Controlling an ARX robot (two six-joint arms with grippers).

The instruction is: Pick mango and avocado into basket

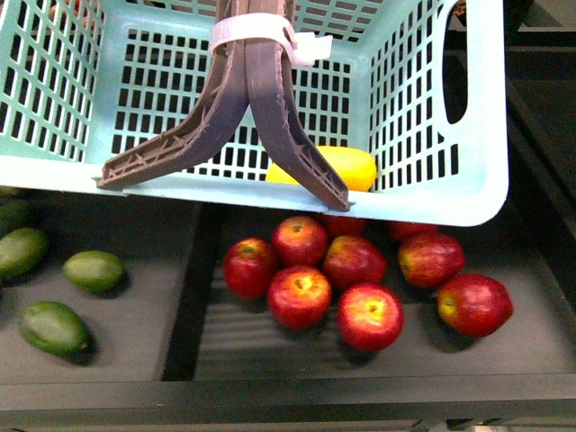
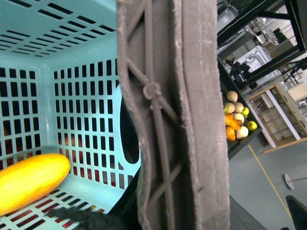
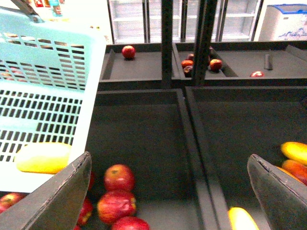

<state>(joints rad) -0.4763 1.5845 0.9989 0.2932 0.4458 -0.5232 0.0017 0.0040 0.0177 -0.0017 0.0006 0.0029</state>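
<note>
The turquoise basket [image 1: 468, 193] hangs over the bins at the top of the front view. My left gripper holds it with grey-brown fingers [image 2: 172, 120], which are bound with a white zip tie [image 1: 256, 31]. The gripper itself shows plainly. A yellow mango [image 1: 337, 165] lies on the basket floor. It also shows in the left wrist view [image 2: 29, 179] and the right wrist view [image 3: 43, 157]. Several green avocados [image 1: 94, 270] lie in the left bin. My right gripper [image 3: 168, 201] is open and empty above the bin divider, beside the basket [image 3: 53, 86].
Several red apples [image 1: 299, 295] fill the middle bin under the basket. More yellow mangoes [image 3: 242, 218] lie in the bin past the divider [image 3: 192, 143]. Farther bins hold a few apples [image 3: 128, 51]. A distant shelf holds mixed fruit [image 2: 237, 120].
</note>
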